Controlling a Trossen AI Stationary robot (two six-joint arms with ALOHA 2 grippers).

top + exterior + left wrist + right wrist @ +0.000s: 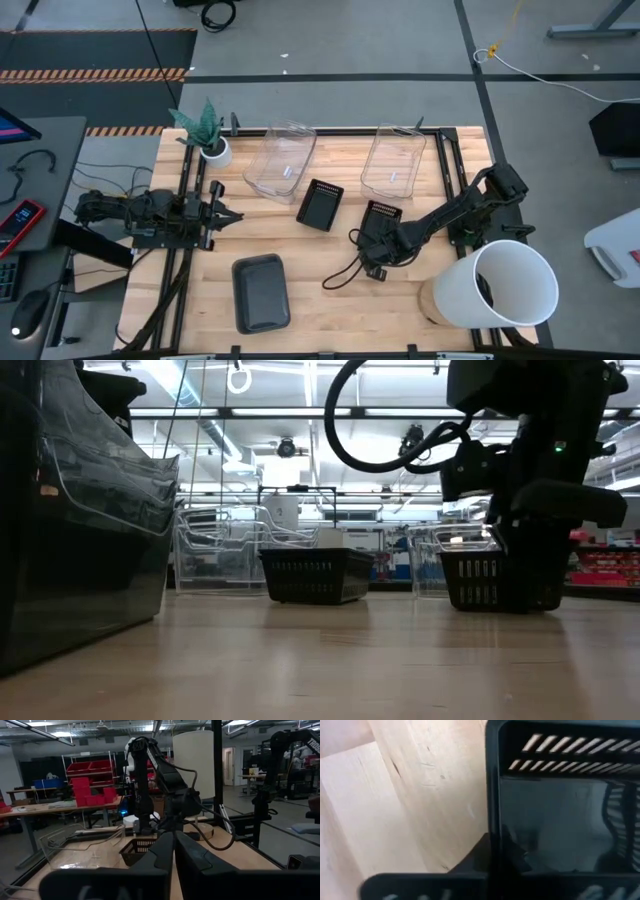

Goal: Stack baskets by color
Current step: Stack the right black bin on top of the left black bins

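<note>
Two small black slotted baskets stand on the wooden table: one (320,205) at the middle, one (385,213) to its right. My right gripper (376,242) reaches down onto the right one's near end and is shut on it (560,820). Two clear baskets (280,160) (393,160) rest on their bases at the far side. A smoky dark-grey basket (260,292) lies near the front edge. My left gripper (230,213) waits shut at the left, level above the table, touching nothing. My right gripper pinches a side wall of the right black basket at its rim (492,820), one finger outside (472,860) and one inside (517,855). The fingers come from above, slanting steeply down. In the low view the basket (495,582) stands level on the table.
A big white bucket (505,285) stands at the front right, close by my right arm. A small white plant pot (213,150) with a green plant is at the far left. Free wood lies between the dark-grey basket and the black baskets.
</note>
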